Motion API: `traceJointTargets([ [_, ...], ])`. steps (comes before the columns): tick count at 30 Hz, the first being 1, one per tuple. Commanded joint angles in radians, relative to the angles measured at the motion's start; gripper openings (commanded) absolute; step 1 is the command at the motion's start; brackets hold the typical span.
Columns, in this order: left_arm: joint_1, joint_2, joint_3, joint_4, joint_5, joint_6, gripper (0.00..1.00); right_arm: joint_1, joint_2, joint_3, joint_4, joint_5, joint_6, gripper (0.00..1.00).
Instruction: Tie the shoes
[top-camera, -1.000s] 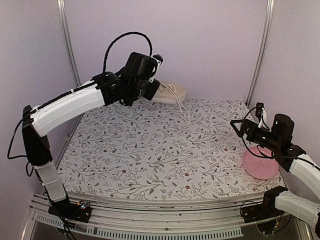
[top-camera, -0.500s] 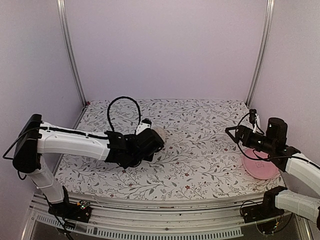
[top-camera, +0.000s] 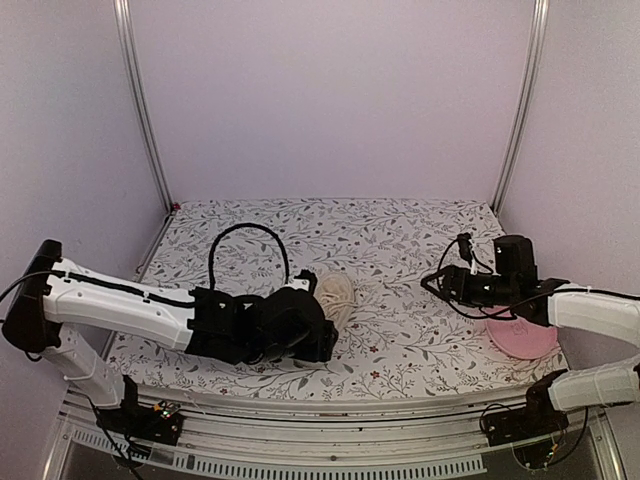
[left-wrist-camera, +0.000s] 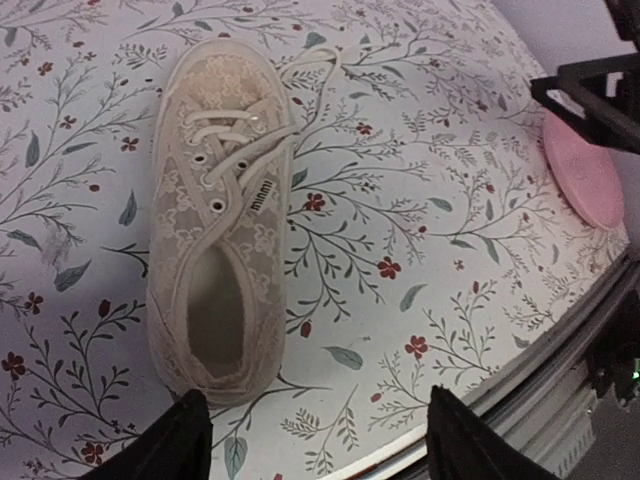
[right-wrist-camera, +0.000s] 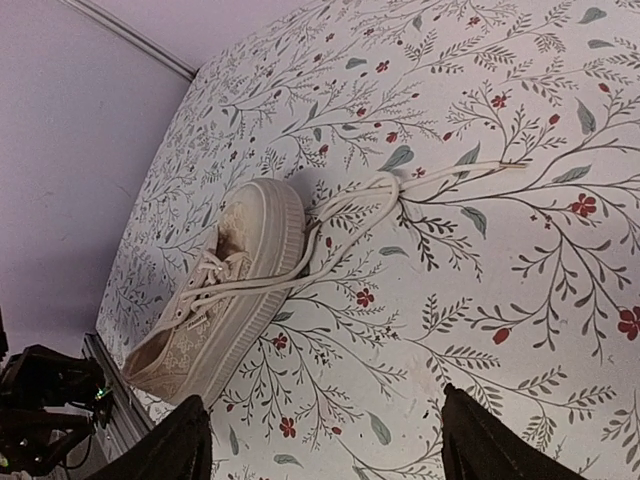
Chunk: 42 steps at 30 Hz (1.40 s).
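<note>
Enclosure: pale lilac walls close off three sides, with metal posts standing at the far corners.
Surface: a floral cloth printed with leaf sprigs and small red flowers covers the table from the far wall to the near rail.
Sneaker position: the cream sneaker sits sole-down on the cloth, toward the near edge and a little left of centre. I see its heel turned to the left arm and its toe pointing to the far right.
Sneaker detail: the left wrist view gives me the lace-patterned upper, the open mouth and the pale sole rim from above. The right wrist view takes it from one long side.
Laces: the white laces are threaded through the eyelets and are untied. Their loose ends run off the toe onto the cloth. In the right wrist view one end curls into a loop beside the toe cap and another lies out straight across the cloth.
Left gripper: the left gripper is low over the cloth just behind the heel, jaws wide apart and holding nothing. The heel lies close to one jaw; I cannot tell whether they touch.
Right gripper: the right gripper is to the right of the sneaker, well apart from it and aimed at the toe. Its jaws are spread and carry nothing.
Plate: the round pink plate lies flat at the near right, partly beneath the right arm and well apart from the sneaker.
</note>
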Motion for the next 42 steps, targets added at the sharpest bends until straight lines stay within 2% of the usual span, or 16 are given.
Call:
traceJointTargets([
  [1, -0.008, -0.087, -0.036, 0.141, 0.131, 0.037, 0.79, 0.094, 0.135, 0.119, 0.016, 0.135, 0.004, 0.74],
  [3, 0.019, -0.097, -0.045, 0.151, 0.145, 0.094, 0.83, 0.127, 0.225, 0.171, 0.013, 0.182, -0.021, 0.69],
  [6, 0.098, -0.096, -0.073, 0.154, 0.203, 0.131, 0.84, 0.156, 0.372, 0.279, -0.021, 0.230, -0.068, 0.61],
  [11, 0.198, -0.108, -0.159, 0.289, 0.316, 0.161, 0.85, 0.172, 0.596, 0.474, -0.090, 0.298, -0.133, 0.48],
  [15, 0.217, -0.139, -0.234, 0.396, 0.352, 0.133, 0.85, 0.176, 0.729, 0.583, -0.117, 0.309, -0.182, 0.44],
  [19, 0.225, -0.155, -0.266, 0.382, 0.348, 0.112, 0.85, 0.187, 0.849, 0.688, -0.155, 0.313, -0.232, 0.36],
  [22, 0.226, -0.164, -0.281, 0.353, 0.340, 0.102, 0.85, 0.193, 0.917, 0.740, -0.162, 0.319, -0.260, 0.34],
  [32, 0.225, -0.188, -0.328, 0.351, 0.347, 0.077, 0.85, 0.228, 1.023, 0.859, -0.222, 0.467, -0.331, 0.25],
  [35, 0.225, -0.192, -0.327, 0.347, 0.344, 0.077, 0.85, 0.229, 1.026, 0.860, -0.228, 0.485, -0.341, 0.06],
  [39, 0.229, -0.212, -0.309, 0.313, 0.287, 0.086, 0.86, 0.228, 0.982, 0.830, -0.227, 0.498, -0.339, 0.02],
  [42, 0.227, -0.226, -0.283, 0.305, 0.246, 0.094, 0.86, 0.228, 0.865, 0.786, -0.226, 0.489, -0.319, 0.02],
])
